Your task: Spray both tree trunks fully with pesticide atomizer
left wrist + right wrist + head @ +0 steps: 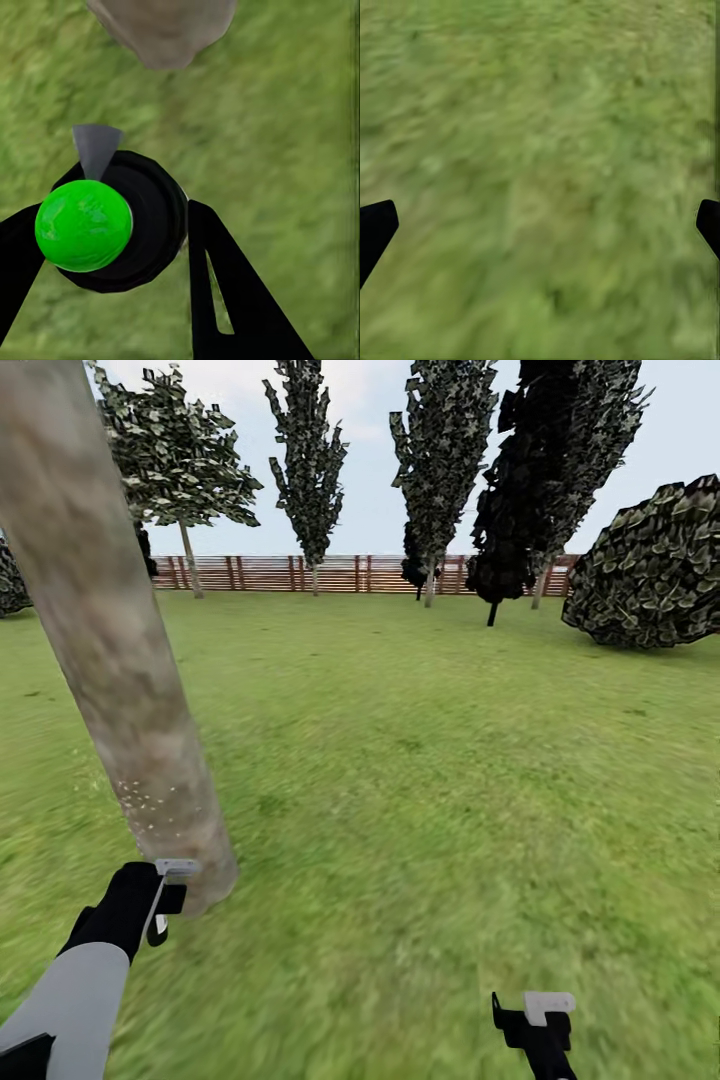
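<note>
The pesticide atomizer (112, 225) is a round black body with a bright green cap and a grey nozzle, and my left gripper (120, 259) is shut on it. Its nozzle faces the base of a tree trunk (165, 30). In the head view that thick grey-tan trunk (110, 660) rises at the left, with pale specks low on its bark. My left gripper (165, 905) sits just in front of its foot. A second tree (172, 455) with a thin bare trunk stands far back by the fence. My right gripper (537, 1022) hangs open and empty over grass (540, 150).
Green lawn (430, 780) stretches ahead to a brown slatted fence (340, 572). Dark narrow conifers (440, 460) line the back, and a large round bush (655, 565) stands at the right.
</note>
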`<state>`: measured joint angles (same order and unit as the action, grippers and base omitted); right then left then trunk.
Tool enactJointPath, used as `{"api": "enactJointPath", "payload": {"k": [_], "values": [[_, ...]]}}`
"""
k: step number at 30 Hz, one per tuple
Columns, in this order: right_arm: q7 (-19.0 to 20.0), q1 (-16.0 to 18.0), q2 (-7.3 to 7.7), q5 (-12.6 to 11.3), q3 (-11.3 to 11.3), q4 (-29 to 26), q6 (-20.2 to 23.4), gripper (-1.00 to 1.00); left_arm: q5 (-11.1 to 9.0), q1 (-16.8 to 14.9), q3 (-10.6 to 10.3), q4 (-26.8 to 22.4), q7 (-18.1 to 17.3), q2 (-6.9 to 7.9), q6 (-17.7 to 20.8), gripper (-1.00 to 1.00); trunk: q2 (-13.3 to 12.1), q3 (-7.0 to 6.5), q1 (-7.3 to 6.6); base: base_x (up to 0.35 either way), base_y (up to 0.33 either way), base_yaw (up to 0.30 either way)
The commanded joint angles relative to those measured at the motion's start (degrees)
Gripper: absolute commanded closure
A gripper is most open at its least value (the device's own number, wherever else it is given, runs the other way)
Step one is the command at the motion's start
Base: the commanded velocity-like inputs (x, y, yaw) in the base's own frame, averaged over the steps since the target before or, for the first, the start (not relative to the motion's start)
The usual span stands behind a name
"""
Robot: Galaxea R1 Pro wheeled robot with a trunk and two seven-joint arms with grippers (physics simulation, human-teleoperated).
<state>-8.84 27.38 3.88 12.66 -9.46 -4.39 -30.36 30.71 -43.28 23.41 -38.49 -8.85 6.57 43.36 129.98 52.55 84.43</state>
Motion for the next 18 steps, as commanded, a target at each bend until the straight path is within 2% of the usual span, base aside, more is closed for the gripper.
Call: {"api": "enactJointPath", "payload": {"k": [1, 18], "values": [[-0.21, 0.04, 0.01, 0.61, -0.38, 0.04, -0.14, -1.0, 0.63, -0.05, 0.22, -0.1, -0.56, -0.05, 0.17, 1.0, 0.02, 0.06, 0.0, 0.08, -0.271, 0.069], [-0.21, 0.04, -0.1, 0.62, -0.38, 0.08, -0.1, -1.0, 0.14, -0.33, 0.73, -0.12, -0.75, -0.1, 0.21, 1.0, 0.02, 0.06, 0.0, 0.076, -0.268, 0.263]]}}
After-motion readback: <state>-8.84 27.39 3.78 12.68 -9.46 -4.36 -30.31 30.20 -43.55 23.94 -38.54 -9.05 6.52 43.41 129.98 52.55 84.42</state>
